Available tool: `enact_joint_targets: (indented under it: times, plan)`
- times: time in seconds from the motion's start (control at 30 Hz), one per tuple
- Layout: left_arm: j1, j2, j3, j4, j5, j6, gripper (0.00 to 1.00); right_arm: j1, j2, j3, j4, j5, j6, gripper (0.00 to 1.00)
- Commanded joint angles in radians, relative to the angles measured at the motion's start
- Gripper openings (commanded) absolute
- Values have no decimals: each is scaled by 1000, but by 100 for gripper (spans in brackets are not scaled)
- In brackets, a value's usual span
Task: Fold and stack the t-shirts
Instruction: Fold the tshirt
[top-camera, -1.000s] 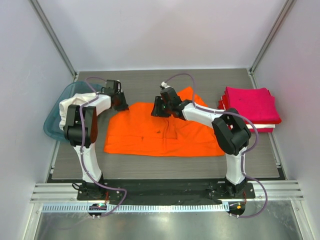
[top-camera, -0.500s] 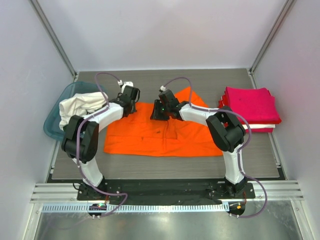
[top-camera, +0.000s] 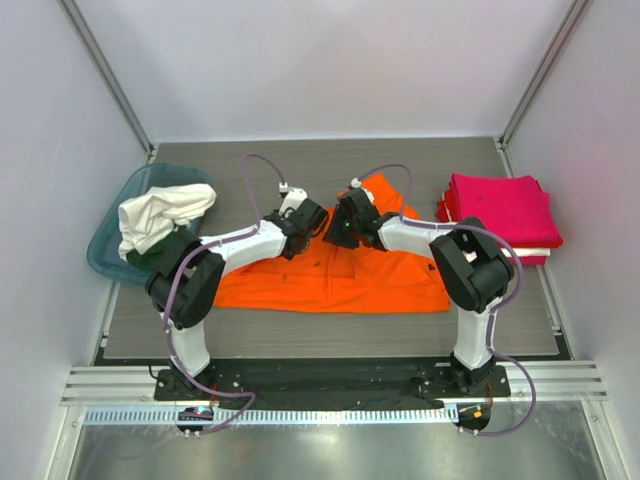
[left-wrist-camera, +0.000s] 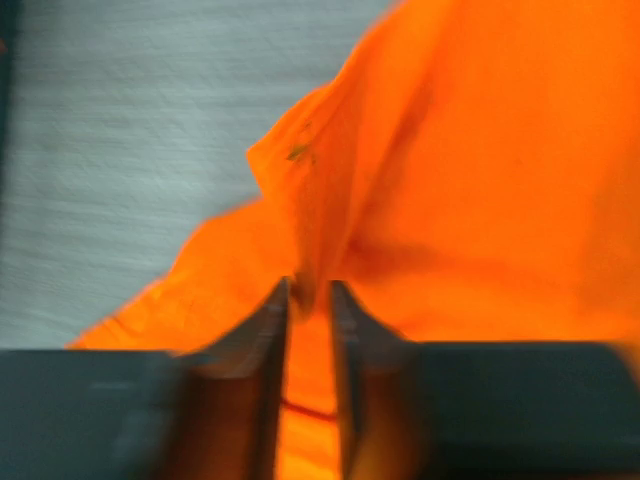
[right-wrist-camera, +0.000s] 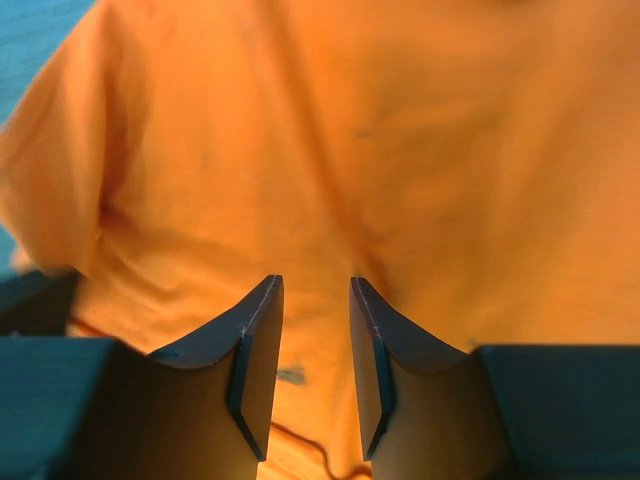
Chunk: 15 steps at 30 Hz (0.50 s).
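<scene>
An orange t-shirt (top-camera: 340, 280) lies on the grey table in the middle. Its left side lies flat. My left gripper (top-camera: 308, 215) is slightly open above the orange fabric, seen at its tips in the left wrist view (left-wrist-camera: 308, 290). My right gripper (top-camera: 343, 228) is just to its right, low over the shirt. Its jaws stand a small way apart with flat orange fabric (right-wrist-camera: 400, 120) below them (right-wrist-camera: 315, 285). A folded magenta shirt tops a stack (top-camera: 500, 210) at the right.
A teal bin (top-camera: 105, 245) at the left edge holds a crumpled white shirt (top-camera: 160, 210) and a dark garment (top-camera: 165, 250). The stack at the right shows white and red layers under the magenta one. Walls enclose the table on three sides.
My left gripper has moved a little to the right. The right gripper has shifted slightly right. The shirt's outline is about as wide as before.
</scene>
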Motion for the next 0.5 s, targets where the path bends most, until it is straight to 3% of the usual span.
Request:
enact_joint_targets:
  times: [0.0,0.1,0.2,0.33,0.4,0.47]
  plan:
    - [-48,16,28,-98,-13,-159,31,-19,-111,-44,103,83,51,40]
    - [-70,7,13,-91,27,-199,46,-34,-141,-87,128,81,59,41]
    - [-70,-61,-12,-51,83,-179,52,-36,-151,-101,128,78,56,41]
    - [-39,-177,-52,-31,148,-153,57,-37,-148,-102,128,58,50,41]
    - [32,-245,-78,-2,259,-149,58,-37,-146,-99,129,52,48,41]
    - [97,-277,-122,18,350,-149,53,-37,-146,-98,129,48,48,41]
